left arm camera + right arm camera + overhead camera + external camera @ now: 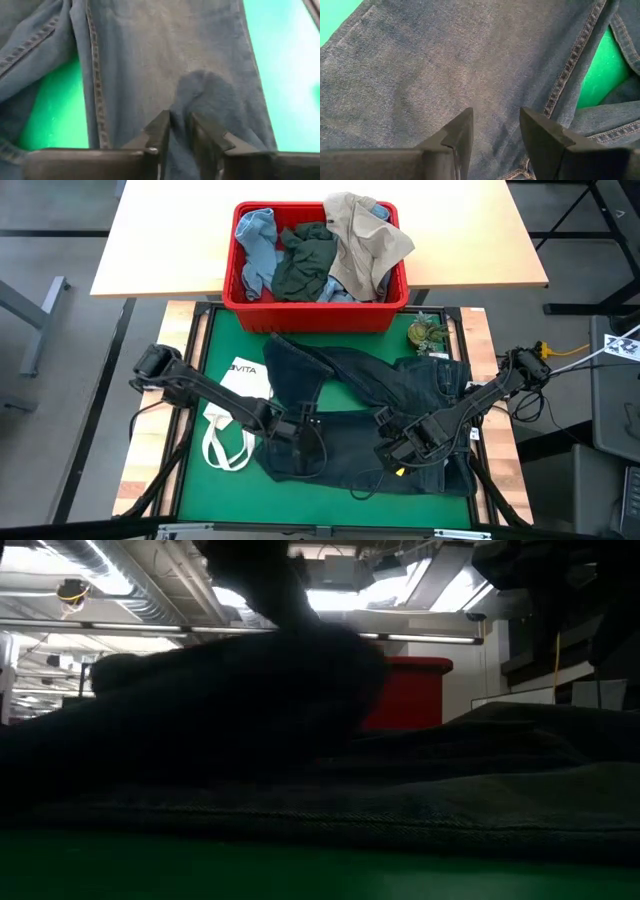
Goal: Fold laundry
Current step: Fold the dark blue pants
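Dark navy jeans [370,395] lie spread on the green mat [225,480], and fill the low view [450,790]. My left gripper [300,425] [180,117] is down on the jeans' left part, shut on a raised pucker of denim. My right gripper [395,450] [495,117] is open, low over the jeans' near middle, beside a stitched seam [570,70]; whether it touches the cloth I cannot tell. A light blue piece [258,245], a dark green-grey piece [305,260] and a beige piece [365,240] lie heaped in the red basket [315,315]. My left gripper pinches a small raised fold of the jeans' denim [200,85] between its two fingers, in the flat of the cloth and away from any edge. The fingers come from above, slanting down. The rest of the jeans lies flat on the mat around the pucker.
A white tote bag [235,395] with black lettering and loop handles lies on the mat left of the jeans, under the left arm. A small olive-green object [428,335] sits at the mat's far right. The red basket stands at the far edge and shows in the low view [410,690].
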`<state>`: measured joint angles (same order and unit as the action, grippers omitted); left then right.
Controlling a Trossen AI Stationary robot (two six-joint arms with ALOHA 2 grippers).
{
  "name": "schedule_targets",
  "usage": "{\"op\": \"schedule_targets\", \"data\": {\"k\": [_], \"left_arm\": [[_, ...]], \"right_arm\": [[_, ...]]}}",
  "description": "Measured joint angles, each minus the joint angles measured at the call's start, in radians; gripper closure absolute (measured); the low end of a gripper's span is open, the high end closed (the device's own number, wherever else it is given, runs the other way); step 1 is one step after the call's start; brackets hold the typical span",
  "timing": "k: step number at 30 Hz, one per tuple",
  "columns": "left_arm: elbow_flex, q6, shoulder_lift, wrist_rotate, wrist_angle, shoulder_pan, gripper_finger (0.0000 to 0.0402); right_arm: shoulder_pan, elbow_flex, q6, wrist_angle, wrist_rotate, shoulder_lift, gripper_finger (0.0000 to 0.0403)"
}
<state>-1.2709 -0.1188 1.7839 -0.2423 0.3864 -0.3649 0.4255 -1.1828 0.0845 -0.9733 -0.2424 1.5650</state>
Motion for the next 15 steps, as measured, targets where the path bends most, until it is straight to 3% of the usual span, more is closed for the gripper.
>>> {"op": "schedule_targets", "data": {"k": [8,15], "left_arm": [[-0.009,-0.001,0.021,0.073,-0.033,0.046,0.0254],[-0.102,0.023,-0.037,0.136,0.13,0.051,0.0234]], "right_arm": [[0.0,0.0,0.0,0.039,0.0,0.0,0.0243],[0.0,0.0,0.002,0.241,-0.047,0.0,0.0243]]}}
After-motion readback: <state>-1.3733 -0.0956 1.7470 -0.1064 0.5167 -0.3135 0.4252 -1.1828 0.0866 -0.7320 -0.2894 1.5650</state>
